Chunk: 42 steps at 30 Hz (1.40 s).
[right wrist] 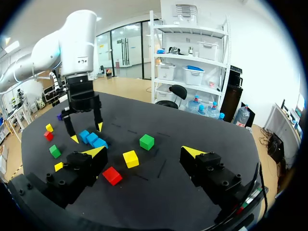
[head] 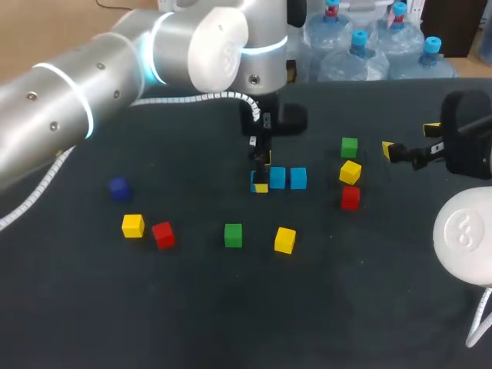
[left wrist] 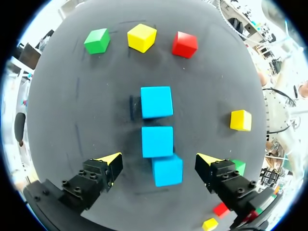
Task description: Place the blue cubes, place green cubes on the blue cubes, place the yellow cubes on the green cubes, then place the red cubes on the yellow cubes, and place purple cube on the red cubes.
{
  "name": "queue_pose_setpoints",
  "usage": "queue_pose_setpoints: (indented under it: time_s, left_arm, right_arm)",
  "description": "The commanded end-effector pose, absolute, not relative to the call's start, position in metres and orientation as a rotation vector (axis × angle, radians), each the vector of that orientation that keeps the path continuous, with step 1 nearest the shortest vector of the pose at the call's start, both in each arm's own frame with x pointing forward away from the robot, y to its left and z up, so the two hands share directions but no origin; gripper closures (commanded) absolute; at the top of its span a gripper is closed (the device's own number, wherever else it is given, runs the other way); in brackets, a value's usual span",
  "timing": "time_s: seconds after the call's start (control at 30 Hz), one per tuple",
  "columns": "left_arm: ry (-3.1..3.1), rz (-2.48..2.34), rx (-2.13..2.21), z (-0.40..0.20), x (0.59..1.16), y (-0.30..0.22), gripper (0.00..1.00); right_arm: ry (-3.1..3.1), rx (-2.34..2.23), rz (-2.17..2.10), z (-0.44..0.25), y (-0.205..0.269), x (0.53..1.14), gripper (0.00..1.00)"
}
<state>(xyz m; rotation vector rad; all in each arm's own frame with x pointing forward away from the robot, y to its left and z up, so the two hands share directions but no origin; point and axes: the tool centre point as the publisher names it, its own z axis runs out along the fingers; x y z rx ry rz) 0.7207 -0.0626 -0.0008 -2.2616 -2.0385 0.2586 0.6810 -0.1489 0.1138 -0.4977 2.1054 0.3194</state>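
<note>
Row of blue cubes [left wrist: 157, 141] laid, left claw [left wrist: 159, 160] spread over its end; right claw [right wrist: 143, 150] spread, empty; other cubes [left wrist: 96, 41] unstacked.

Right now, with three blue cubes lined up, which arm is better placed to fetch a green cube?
Probably the right. The right gripper is open and empty, with a green cube just ahead of its fingers, while the left gripper hangs open over the blue cubes.
</note>
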Motion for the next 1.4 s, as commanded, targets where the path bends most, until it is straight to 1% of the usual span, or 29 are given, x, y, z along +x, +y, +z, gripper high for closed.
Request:
queue_pose_setpoints:
  time_s: [0.03,0.33,0.4,0.43,0.47,0.57,0.6,1.4]
  left_arm:
    - [-2.018,0.257,-2.260,0.000,0.729,-0.072,0.00]
    - [-1.997,0.252,-2.273,-0.003,0.733,-0.087,0.00]
    - [-1.988,0.258,-2.276,-0.005,0.734,-0.090,0.11]
    - [-1.988,0.260,-2.277,-0.005,0.734,-0.091,0.28]
    - [-1.987,0.260,-2.279,-0.005,0.734,-0.092,0.47]
    - [-1.987,0.262,-2.280,-0.005,0.734,-0.092,0.93]
    - [-1.987,0.262,-2.280,-0.005,0.734,-0.092,1.00]
    - [-1.986,0.271,-2.260,-0.006,0.719,-0.094,1.00]
  right_arm:
    - [2.105,-0.500,0.323,0.114,-0.150,0.681,0.00]
    - [2.105,-0.500,0.323,0.114,-0.150,0.681,0.00]
    - [2.105,-0.500,0.323,0.114,-0.150,0.681,0.00]
    - [2.105,-0.500,0.323,0.114,-0.150,0.681,0.00]
    - [2.105,-0.500,0.323,0.114,-0.150,0.681,0.00]
    - [2.105,-0.500,0.323,0.114,-0.150,0.681,0.00]
    - [2.105,-0.500,0.323,0.114,-0.150,0.681,0.00]
    - [2.105,-0.500,0.323,0.114,-0.150,0.681,0.00]
